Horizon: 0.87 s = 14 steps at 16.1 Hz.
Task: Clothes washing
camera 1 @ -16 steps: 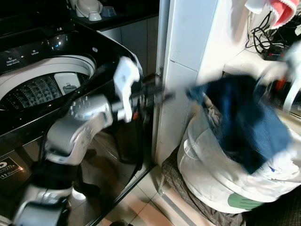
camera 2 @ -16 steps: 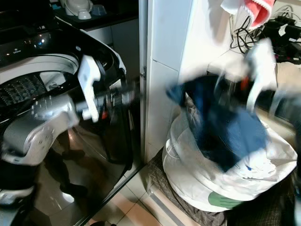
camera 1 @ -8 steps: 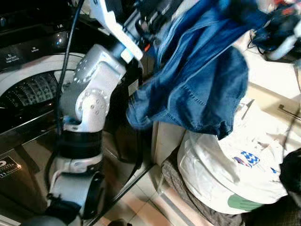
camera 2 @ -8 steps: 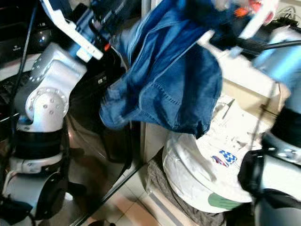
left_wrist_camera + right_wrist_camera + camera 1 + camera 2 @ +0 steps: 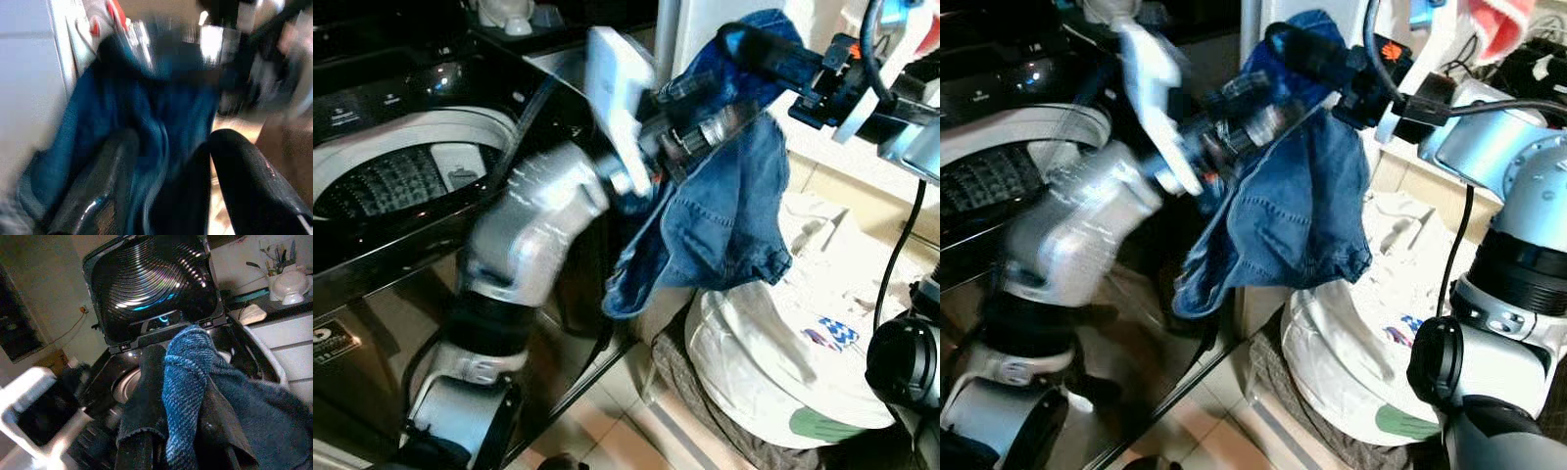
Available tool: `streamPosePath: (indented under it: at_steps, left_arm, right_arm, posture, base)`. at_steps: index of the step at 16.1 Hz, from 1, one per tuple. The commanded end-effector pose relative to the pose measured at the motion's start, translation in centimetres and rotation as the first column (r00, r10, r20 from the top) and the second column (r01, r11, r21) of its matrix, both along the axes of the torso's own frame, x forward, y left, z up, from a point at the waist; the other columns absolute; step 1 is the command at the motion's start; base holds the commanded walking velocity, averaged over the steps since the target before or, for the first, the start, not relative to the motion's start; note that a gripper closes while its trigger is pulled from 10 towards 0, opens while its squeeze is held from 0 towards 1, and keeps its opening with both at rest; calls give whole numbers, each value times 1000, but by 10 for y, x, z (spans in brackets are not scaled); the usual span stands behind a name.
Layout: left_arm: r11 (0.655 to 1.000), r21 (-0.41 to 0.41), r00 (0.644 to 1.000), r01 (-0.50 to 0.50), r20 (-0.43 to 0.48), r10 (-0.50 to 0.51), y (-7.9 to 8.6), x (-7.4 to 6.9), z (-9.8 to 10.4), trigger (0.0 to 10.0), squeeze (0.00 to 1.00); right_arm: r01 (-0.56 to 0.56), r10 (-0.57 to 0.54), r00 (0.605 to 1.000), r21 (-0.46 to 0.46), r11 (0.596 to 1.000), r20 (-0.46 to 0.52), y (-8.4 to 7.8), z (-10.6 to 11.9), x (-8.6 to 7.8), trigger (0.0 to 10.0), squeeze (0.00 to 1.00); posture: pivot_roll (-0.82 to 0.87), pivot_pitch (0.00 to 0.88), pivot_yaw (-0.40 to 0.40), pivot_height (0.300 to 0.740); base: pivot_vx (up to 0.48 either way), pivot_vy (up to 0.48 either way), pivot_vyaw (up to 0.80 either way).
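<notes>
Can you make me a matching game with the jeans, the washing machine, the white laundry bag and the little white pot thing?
Things:
1. blue jeans
2. washing machine
3. white laundry bag
4. white pot

Where or how:
A. sitting on the floor by the wall
B. lid up, drum open
C. on the dark counter behind the machine
D. hanging in the air, held by the right gripper

Pairs: 1-D, 2-B, 3-A, 4-C

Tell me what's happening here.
The robot holds a blue denim garment in the air with the right pincer. The right pincer pinches its top edge; the left pincer is open at the folds lower down. It hangs above the white laundry bag, beside the open top-loading washing machine.
</notes>
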<state>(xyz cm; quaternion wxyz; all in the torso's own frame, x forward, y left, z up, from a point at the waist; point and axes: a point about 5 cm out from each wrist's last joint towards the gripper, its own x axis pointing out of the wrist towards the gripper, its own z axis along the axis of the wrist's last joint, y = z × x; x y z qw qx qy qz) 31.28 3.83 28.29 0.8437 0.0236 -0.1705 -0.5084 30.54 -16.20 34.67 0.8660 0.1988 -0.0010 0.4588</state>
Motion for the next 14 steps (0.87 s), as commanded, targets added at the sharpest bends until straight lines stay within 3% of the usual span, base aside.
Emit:
streamPosePath:
  at_steps: [1, 3, 4, 14]
  left_arm:
    - [996, 79, 998, -45, -32, 47, -4, 6, -16, 10000, 0]
    - [996, 79, 998, -49, -22, 51, -2, 7, -13, 10000, 0]
    - [997, 61, 998, -42, -34, 44, 0, 6, -11, 0, 0]
    - [985, 44, 986, -165, 7, 165, 13, 19, -8, 0, 0]
  right_arm:
    - [-39, 35, 994, 33, 999, 105, 0, 17, -14, 0, 0]
    - [-31, 28, 994, 35, 999, 103, -1, 17, -14, 0, 0]
    - [-29, 25, 994, 34, 999, 102, -1, 17, -15, 0, 0]
    - [-17, 15, 996, 20, 1000, 91, 1, 15, -16, 0, 0]
  posture:
    - [-54, 0, -8, 740]
    - [-53, 0, -8, 740]
    - [-51, 0, -8, 740]
    - [-50, 0, -13, 740]
  base:
    - [0, 0, 0]
    - [0, 0, 0]
    - [0, 0, 0]
    - [0, 0, 0]
